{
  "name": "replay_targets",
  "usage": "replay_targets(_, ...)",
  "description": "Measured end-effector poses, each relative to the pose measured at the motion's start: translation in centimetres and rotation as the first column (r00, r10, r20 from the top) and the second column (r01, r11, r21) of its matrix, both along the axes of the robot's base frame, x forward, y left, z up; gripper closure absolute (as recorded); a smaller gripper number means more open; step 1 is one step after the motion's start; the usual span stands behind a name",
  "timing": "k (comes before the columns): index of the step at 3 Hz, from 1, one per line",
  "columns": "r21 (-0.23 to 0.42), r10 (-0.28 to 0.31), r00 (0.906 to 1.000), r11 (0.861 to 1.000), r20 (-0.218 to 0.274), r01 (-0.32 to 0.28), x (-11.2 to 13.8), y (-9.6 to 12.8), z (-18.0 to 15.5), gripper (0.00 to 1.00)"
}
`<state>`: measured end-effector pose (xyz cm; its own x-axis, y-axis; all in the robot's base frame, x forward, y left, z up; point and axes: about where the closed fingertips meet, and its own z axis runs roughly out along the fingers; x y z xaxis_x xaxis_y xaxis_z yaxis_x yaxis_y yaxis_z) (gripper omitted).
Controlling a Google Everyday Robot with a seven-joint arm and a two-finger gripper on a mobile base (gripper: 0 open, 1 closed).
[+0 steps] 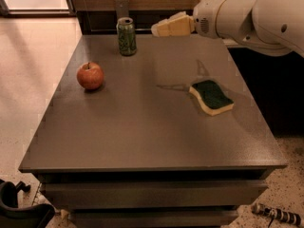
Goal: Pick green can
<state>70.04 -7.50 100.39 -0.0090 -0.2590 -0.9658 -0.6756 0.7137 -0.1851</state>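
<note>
the small slim dark green drink can with a pale scribbled pattern and silver top rim (pixel 127 37) stands upright near the far edge of the flat grey table (pixel 142 137), left of the middle, well behind the red apple (pixel 90 76). the pale yellow gripper (pixel 159 29) on the white arm (pixel 247 18) hangs in the air to the can's right, about level with its top, near it but not touching, and it carries nothing; how far open it is i cannot tell from this side-on angle. the grasp looks not yet begun. the main risk, as i judge it, is a sideways nudge: the can is narrow and probably light, so a gripper arriving off-centre or too closed could tip it or push it toward the back edge. gripping too high on the rim could let it slip. the green-topped yellow sponge (pixel 211 96) lies well apart and should not interfere.
</note>
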Motion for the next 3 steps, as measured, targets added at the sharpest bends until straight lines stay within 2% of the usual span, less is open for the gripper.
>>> replay_targets(1,0.012,-0.002,0.9996,1.0,-0.027,0.003,6.6,3.5,-1.6,0.0)
replay_targets(2,0.044,0.018,0.9994,0.999,-0.03,-0.017,10.6,6.2,-2.6,0.0)
replay_targets(3,0.086,0.045,0.9985,0.995,-0.031,-0.042,13.0,8.4,-4.0,0.0)
